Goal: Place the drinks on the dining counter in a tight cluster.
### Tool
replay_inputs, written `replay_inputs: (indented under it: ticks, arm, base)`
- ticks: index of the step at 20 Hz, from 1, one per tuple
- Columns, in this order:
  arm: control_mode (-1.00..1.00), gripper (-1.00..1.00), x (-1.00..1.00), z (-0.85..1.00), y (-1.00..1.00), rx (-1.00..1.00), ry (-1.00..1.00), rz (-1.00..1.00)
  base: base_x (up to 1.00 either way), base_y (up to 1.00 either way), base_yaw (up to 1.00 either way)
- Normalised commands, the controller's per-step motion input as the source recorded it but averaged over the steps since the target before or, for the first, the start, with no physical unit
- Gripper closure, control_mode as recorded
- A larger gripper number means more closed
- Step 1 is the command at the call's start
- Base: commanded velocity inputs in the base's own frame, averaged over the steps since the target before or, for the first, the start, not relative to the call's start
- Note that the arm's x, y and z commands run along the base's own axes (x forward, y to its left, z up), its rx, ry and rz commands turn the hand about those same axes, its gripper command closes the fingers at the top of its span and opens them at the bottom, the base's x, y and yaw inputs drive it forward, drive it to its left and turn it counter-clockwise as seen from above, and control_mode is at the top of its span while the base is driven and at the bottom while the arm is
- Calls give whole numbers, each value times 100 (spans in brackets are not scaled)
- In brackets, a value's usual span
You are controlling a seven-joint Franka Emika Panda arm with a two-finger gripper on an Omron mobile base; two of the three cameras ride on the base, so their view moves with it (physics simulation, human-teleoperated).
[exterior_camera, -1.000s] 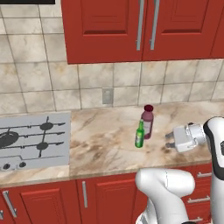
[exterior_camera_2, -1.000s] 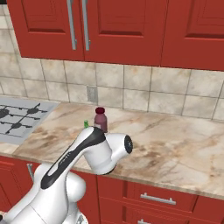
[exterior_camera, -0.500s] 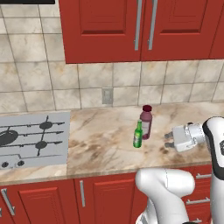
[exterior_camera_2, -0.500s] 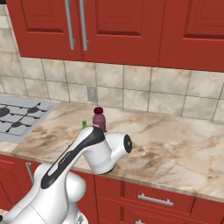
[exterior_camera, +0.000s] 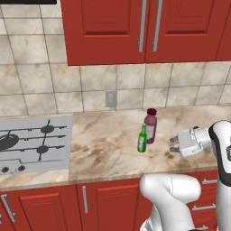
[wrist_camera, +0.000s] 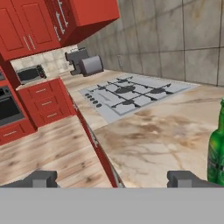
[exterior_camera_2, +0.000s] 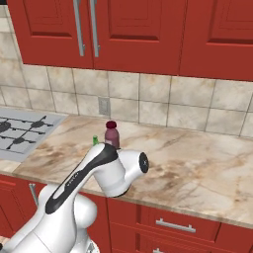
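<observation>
Kitchen wall of large beige-grey square tiles [exterior_camera: 36, 85], matt, with dark grout and one small grey outlet plate [exterior_camera: 110, 98] set low in it. Red wall cabinets [exterior_camera: 149, 27] above, panelled doors, long vertical metal bar handles. Bench [exterior_camera: 103, 149]: beige-brown marbled stone top, polished, with a thick rounded front edge, over red drawers and doors [exterior_camera_2: 173, 225] with short metal pulls. Stove [exterior_camera: 31, 142]: flat grey inset plate on the bench's left part, black wire grates, small knobs along its front. Wood-plank floor [wrist_camera: 48, 153] and further red units with a toaster [wrist_camera: 85, 64] appear in the hand view. Maroon juice bottle [exterior_camera: 150, 126]: upright on the bench, right of the stove and well apart from it, wide body, dark-red cap, roughly mid-depth on the top. Green glass bottle [exterior_camera: 142, 139]: upright, slim-necked, translucent, with a pale label, just beside the maroon one at its front left; whether they touch cannot be told. Tool [exterior_camera: 172, 144]: white body with dark tips, lying level above the bench to the right of both bottles, near them, jaws spread wide, gripping nothing; in the hand view the green bottle stands at the right edge beyond the right fingertip [wrist_camera: 186, 178].
</observation>
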Motion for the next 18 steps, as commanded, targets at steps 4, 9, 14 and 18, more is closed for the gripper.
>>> replay_inputs:
  ticks: [4, 9, 14, 18]
  arm:
    - [-100, -100, 0, 0, 0, 0, 0, 8]
    - [-100, -100, 0, 0, 0, 0, -6, 21]
    - [-100, -100, 0, -6, 0, 0, -14, 25]
    - [-100, -100, 18, -2, -1, 8, -5, 16]
  base:
    - [0, 0, 1]
    - [0, 0, 0]
    - [0, 0, 0]
    - [0, 0, 0]
